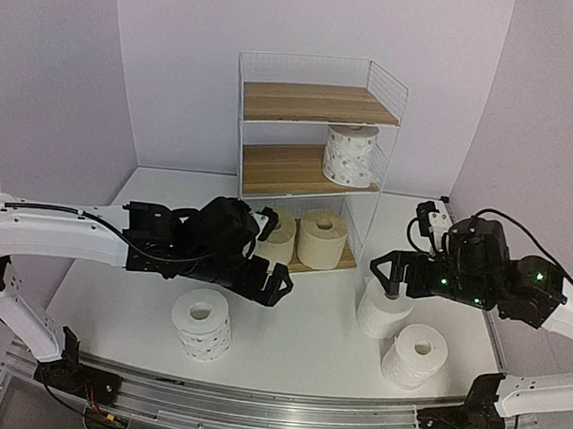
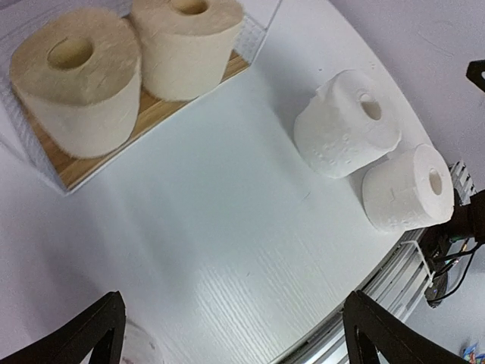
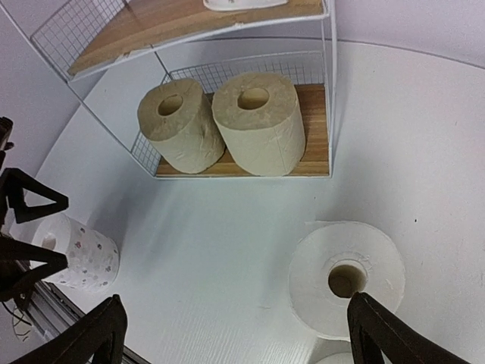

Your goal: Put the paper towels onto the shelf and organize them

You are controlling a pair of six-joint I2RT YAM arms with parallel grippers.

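Fingers (image 3: 375, 337) on the right arm, spread and empty, should straddle the plain white roll (image 3: 314, 265) squarely; left fingers (image 2: 95, 337) gape too.

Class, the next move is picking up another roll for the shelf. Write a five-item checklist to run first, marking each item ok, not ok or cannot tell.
1. The right gripper is open and empty: ok.
2. The plain white roll is centred between its fingers: not ok; in the right wrist view it sits toward one finger.
3. That roll is clear of the second plain roll: cannot tell; they look very close.
4. The left gripper is open and empty: ok.
5. The shelf has room: ok; the top board is bare and the middle board holds only one dotted roll.
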